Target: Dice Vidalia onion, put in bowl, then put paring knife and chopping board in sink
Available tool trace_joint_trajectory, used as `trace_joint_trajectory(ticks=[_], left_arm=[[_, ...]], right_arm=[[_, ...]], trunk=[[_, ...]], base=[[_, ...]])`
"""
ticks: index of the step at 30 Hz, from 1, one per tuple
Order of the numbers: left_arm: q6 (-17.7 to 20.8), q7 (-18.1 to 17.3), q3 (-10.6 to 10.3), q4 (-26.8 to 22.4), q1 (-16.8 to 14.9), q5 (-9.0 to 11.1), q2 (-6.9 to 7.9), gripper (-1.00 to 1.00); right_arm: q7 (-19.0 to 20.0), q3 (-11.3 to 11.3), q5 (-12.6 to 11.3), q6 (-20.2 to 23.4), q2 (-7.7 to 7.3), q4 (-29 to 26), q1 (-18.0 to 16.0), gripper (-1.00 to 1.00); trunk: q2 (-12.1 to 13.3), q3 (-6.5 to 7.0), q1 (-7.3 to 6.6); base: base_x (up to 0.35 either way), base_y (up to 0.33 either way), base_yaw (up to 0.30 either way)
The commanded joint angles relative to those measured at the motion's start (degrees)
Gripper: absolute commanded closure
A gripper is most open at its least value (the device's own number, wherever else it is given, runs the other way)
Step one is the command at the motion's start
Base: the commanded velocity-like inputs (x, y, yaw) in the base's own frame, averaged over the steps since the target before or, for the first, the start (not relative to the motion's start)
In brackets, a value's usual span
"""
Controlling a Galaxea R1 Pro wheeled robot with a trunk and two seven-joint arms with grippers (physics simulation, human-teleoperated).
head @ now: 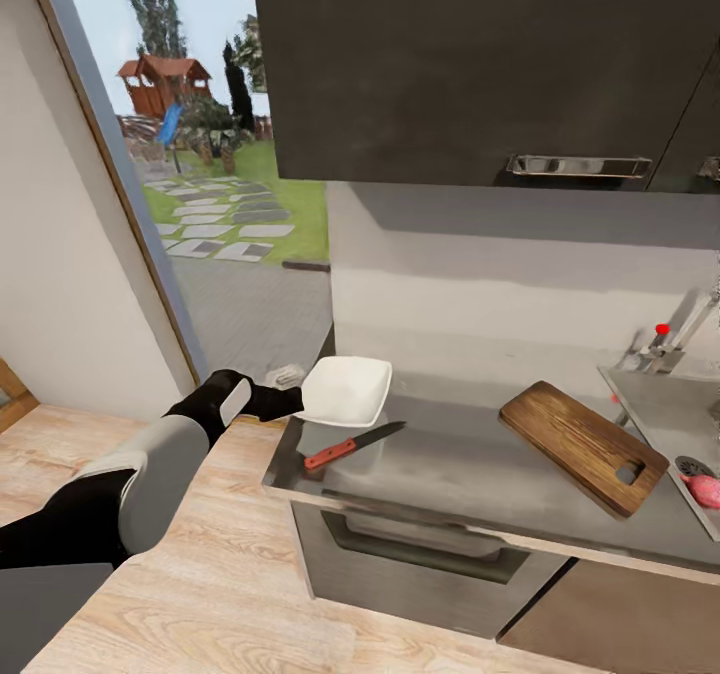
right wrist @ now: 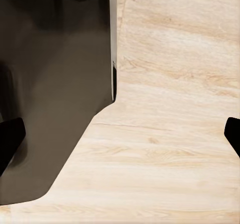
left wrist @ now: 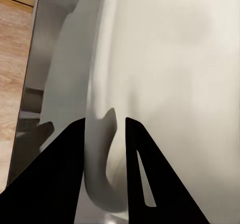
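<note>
Currently, left jaws (left wrist: 102, 149): closed astride the rim of the bowl (head: 345, 390), lifting it off the desk (head: 470, 469) corner, likely to resite it.
Right jaws (right wrist: 120, 134): spread wide, idle over the wood floor (right wrist: 175, 109).
Paring knife (head: 352, 445): flat on the desk beside the bowl.
Chopping board (head: 583, 445): angled by the sink (head: 660, 409), handy for cutting.
Vidalia onion (head: 706, 490): in the sink, untouched.
</note>
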Motion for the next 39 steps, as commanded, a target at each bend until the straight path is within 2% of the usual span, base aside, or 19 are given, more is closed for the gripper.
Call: trace_joint_trajectory(ticks=[1,20,39], left_arm=[[0.44,0.04,0.33,-0.09,-0.05,0.3,0.0,1.0],[0.43,0.04,0.54,-0.09,-0.03,0.3,0.37,1.0],[0.43,0.03,0.55,-0.09,-0.03,0.3,0.59,1.0]], right_arm=[[-0.1,0.02,-0.04,-0.2,0.0,0.04,-0.04,-1.0],[-0.1,0.02,-0.04,-0.2,0.0,0.05,-0.04,-1.0],[-0.1,0.02,-0.04,-0.2,0.0,0.06,-0.04,-1.0]], trunk=[[-0.11,-0.12,0.03],[-0.11,-0.12,0.03],[-0.11,-0.12,0.03]], base=[[-0.039,0.0,0.0],[-0.035,0.0,0.0],[0.031,0.0,0.0]])
